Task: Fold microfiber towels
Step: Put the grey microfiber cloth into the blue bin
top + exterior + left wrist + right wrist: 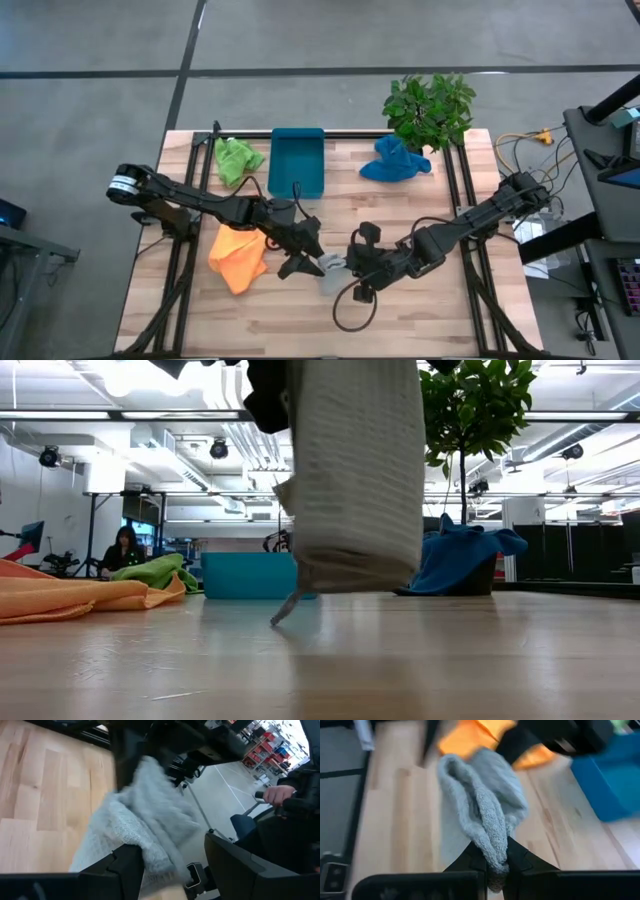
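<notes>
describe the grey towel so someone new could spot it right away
On the wooden table, look near the middle front, where both arms meet. The grey towel hangs pinched in the right gripper; it is the only towel held up, and the only grey one.

My wooden bench (420, 310) holds an orange towel (236, 257), a green towel (235, 158), a blue towel (394, 161), a teal tray (297, 160) and a plant (428, 106).

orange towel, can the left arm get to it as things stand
Probably yes. The orange towel lies uncovered on the table beside the left arm, nothing on top of it, and only the right end effector holds the grey towel up off the table.
</notes>
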Available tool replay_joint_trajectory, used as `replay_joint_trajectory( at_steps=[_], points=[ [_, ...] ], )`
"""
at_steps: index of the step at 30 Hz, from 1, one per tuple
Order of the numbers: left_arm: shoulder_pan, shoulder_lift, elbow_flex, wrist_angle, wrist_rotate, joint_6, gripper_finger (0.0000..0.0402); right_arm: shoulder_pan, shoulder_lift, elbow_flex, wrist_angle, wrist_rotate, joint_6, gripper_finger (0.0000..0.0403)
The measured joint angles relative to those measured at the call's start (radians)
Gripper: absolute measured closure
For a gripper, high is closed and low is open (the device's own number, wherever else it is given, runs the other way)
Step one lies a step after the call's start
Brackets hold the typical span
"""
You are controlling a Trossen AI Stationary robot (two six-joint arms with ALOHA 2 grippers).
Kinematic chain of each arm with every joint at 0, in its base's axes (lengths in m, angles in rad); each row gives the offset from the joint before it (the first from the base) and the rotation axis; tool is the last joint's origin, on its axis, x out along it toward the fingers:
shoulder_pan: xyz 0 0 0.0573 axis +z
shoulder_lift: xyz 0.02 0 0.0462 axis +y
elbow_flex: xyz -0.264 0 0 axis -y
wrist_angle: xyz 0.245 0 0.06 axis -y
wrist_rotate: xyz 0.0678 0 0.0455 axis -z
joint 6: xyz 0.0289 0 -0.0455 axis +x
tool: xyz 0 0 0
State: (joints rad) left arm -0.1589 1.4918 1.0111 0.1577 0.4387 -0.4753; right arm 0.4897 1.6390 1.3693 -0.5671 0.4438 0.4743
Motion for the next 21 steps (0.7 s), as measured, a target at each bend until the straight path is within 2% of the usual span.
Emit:
replay_joint_trajectory(
  at_steps=[4, 21],
  points=[
    [0.000, 0.000, 0.000, 0.000, 0.000, -0.017, 0.0213, -0.008, 0.000, 0.000, -0.054, 0.005, 0.045, 0.0390],
    [0.000, -0.001, 0.001, 0.011, -0.004, -0.017, 0.0213, -0.015, 0.000, 0.000, -0.023, 0.030, 0.049, 0.0390]
  ],
)
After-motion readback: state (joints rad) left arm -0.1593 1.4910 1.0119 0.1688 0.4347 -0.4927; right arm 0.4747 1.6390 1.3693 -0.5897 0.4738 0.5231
